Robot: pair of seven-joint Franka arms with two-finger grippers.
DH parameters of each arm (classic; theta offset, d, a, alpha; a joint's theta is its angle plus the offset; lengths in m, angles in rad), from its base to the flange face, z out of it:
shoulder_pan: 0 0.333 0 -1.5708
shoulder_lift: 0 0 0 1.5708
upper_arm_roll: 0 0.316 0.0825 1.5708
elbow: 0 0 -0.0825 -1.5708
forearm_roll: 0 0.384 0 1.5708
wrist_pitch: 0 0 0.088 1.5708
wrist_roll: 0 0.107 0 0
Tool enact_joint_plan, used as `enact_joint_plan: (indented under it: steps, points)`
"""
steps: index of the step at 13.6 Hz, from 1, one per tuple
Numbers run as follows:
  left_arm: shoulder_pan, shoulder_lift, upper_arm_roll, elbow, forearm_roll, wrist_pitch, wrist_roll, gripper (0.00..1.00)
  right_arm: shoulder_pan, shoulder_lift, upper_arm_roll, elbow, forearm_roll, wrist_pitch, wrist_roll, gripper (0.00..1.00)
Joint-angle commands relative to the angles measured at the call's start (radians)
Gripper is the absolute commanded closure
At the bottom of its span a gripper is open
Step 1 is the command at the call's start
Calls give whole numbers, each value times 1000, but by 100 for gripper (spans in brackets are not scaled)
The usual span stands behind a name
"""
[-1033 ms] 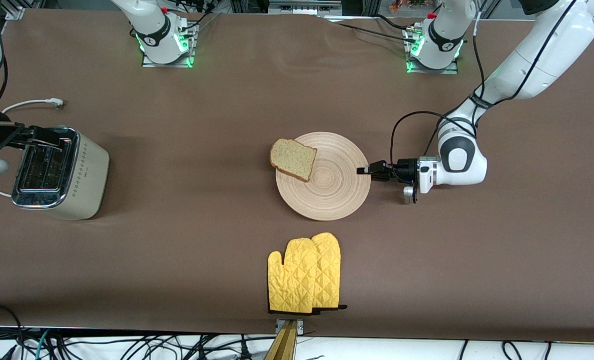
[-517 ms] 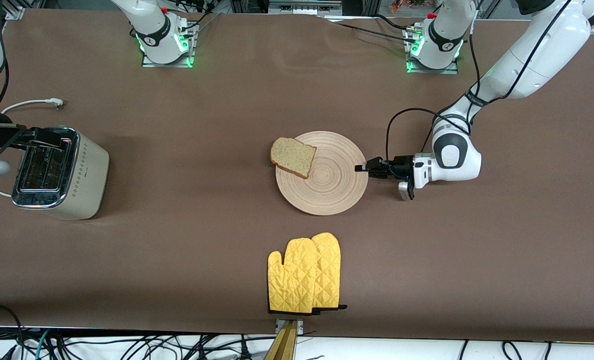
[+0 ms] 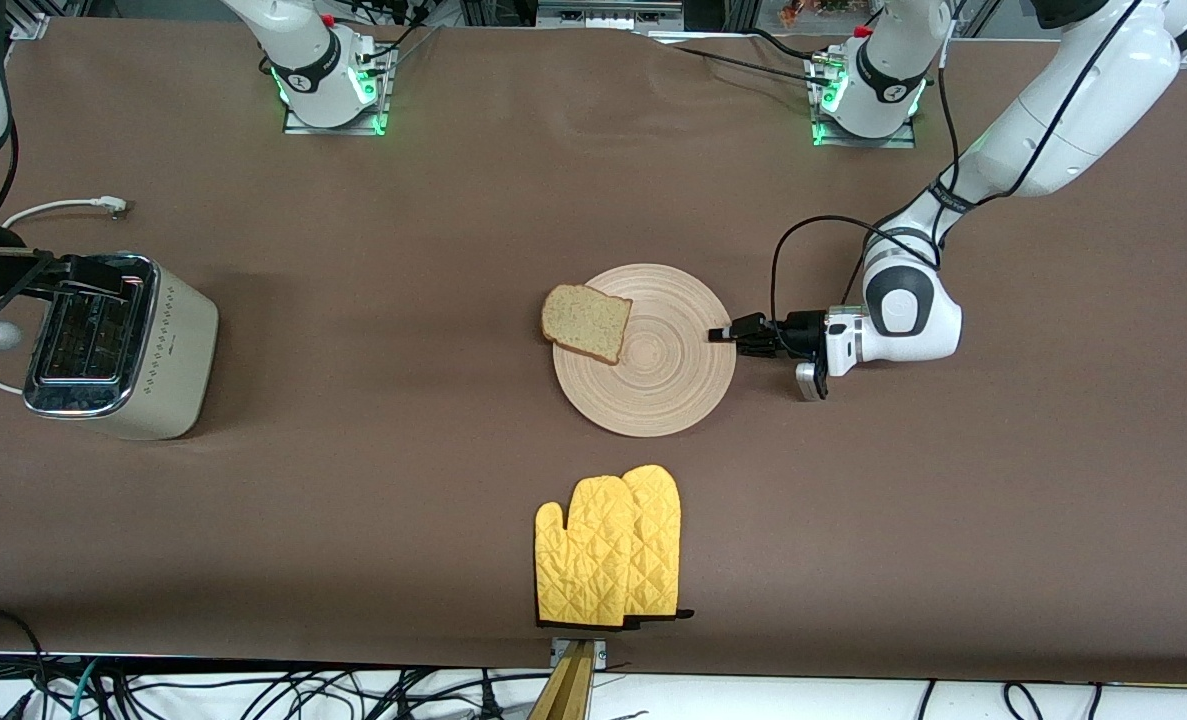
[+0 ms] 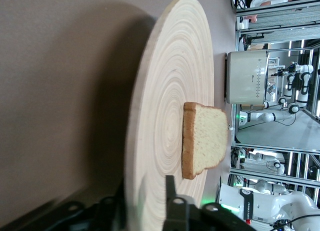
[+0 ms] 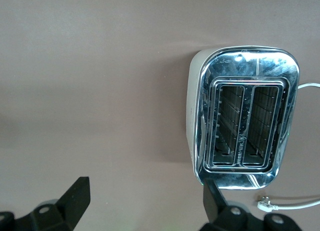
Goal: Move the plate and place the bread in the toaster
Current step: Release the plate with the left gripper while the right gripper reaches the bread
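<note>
Left end effector [image 3: 721,335] pinches the plate [image 3: 663,380] rim side-on, so the bread [image 3: 586,322] stays flat on it. Right end effector [image 5: 145,201] waits spread apart over the toaster [image 3: 113,345], ready for bread.

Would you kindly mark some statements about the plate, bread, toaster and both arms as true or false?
1. The bread lies on the plate, overhanging its rim. True.
2. The left gripper grips the plate's rim. True.
3. Bread already fills one slot of the toaster. False: both slots are empty.
4. The right gripper hangs shut over the plate. False: its jaws are open, above the toaster.
5. Yellow oven mitts lie nearer the front camera than the plate. True.
</note>
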Motion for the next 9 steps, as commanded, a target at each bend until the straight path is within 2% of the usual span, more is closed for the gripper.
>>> enact_joint_plan:
  steps: [1, 5, 7, 9]
  points:
    - [6, -45, -1, -27, -34, -10, 41, 0, -4, 8, 8, 6, 0, -12, 2, 0]
    - [23, -176, 9, -74, -5, -13, 25, 0, 56, 26, 12, 6, 38, -9, 33, 0]
    - [24, -219, 25, -64, 163, -13, -69, 0, 87, 42, 12, 6, 84, -3, 85, 0]
    - [23, -263, 25, -44, 335, -11, -192, 0, 117, 57, 12, 6, 92, 7, 125, 0]
